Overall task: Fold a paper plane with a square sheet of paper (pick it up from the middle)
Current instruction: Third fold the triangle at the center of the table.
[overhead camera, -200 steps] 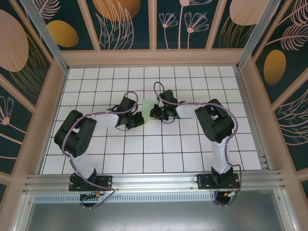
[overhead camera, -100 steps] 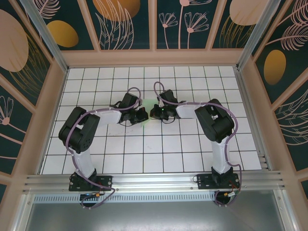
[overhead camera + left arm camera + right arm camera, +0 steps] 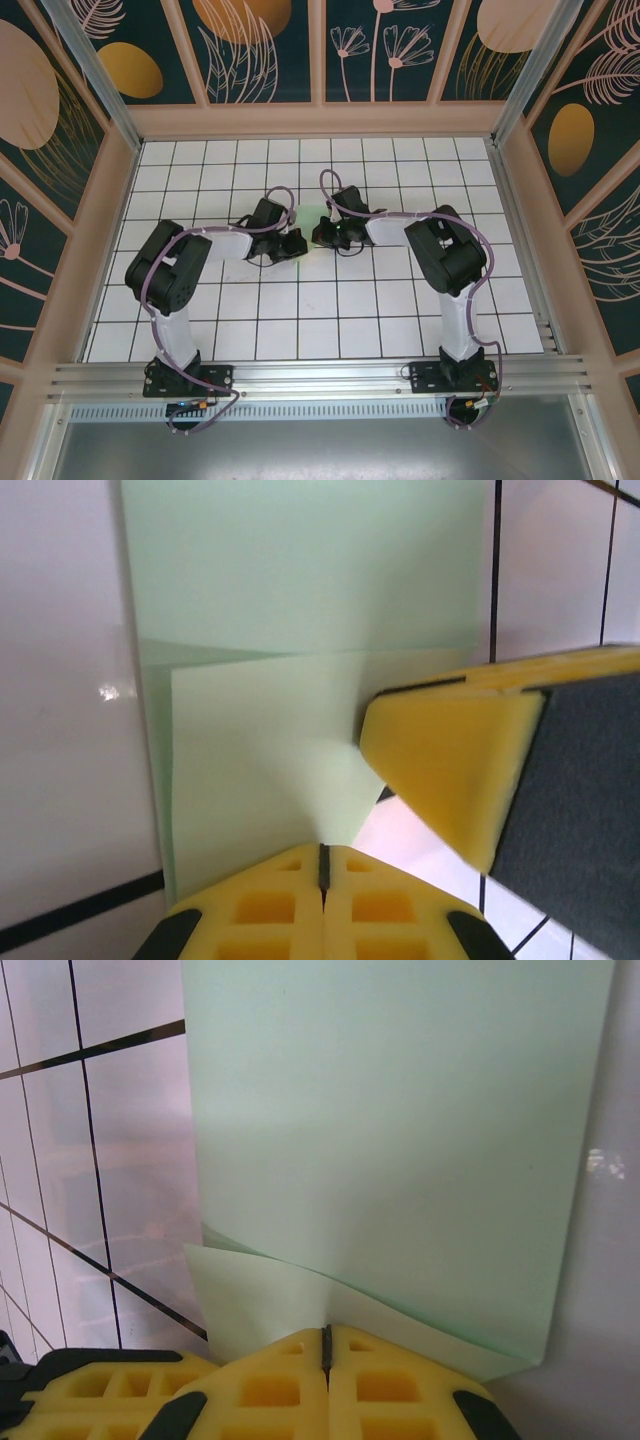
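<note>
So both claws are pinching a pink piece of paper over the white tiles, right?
No, the paper is pale green, not pink; the right wrist view shows it. The left claw and right claw are both pinching it over the white tiles.

Top cam: paper mostly hidden, folds too small to tell; both wrist cams crop its far edge.

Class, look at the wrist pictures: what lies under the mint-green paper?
The white gridded table shows around the paper; the tiles directly beneath it are covered, so they cannot be seen.
</note>
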You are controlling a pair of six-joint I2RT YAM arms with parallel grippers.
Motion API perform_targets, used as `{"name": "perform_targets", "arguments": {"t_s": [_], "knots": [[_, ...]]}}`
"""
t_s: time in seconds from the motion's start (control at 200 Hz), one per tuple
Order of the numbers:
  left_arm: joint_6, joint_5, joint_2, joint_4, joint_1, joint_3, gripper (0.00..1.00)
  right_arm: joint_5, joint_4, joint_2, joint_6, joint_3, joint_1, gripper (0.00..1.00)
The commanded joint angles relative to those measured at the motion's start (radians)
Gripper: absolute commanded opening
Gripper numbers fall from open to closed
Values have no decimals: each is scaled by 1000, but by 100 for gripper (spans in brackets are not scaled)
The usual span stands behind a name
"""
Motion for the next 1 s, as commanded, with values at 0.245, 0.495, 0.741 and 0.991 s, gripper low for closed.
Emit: {"name": "perform_targets", "arguments": {"t_s": [0.245, 0.495, 0.741, 0.991], "knots": [[69, -7, -85, -152, -1, -167, 2, 82, -146, 82, 4, -27, -10, 0], [55, -25, -154, -167, -2, -165, 2, 57, -138, 68, -17, -18, -10, 0], [3, -43, -266, -41, -1, -77, 9, 20, -206, -23, -147, 36, -2, 0], [-8, -98, -127, -38, -2, 35, 7, 33, -135, -113, -105, 21, -6, 2]]}}
